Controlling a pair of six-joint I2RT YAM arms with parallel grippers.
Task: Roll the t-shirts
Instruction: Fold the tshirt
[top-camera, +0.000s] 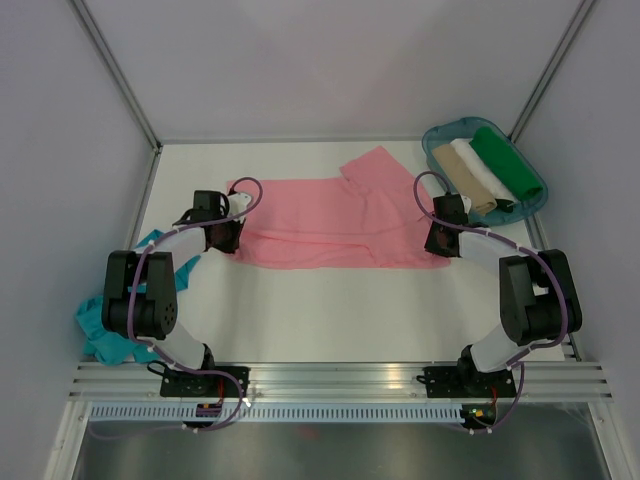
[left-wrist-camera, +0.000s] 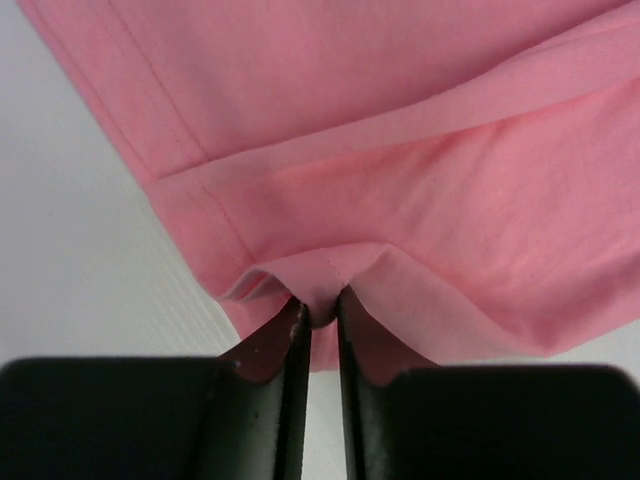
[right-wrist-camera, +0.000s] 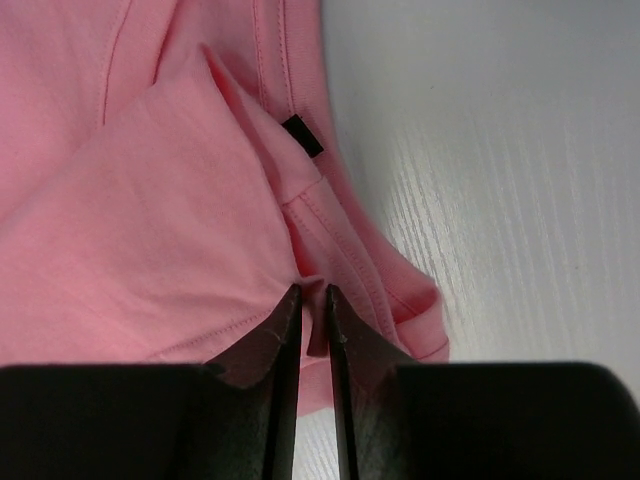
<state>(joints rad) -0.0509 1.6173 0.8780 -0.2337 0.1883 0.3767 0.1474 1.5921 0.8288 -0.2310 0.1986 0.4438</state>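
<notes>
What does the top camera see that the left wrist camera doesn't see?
Only the top camera shows the pink t-shirt spread out, the right gripper at its other end, a teal t-shirt bunched beside the left arm, and a tray holding rolled cloths. Only the left wrist camera shows, close up, the left gripper pinching a small fold at the shirt's edge, and the hem stitching. Both show pink cloth on the white table.
</notes>
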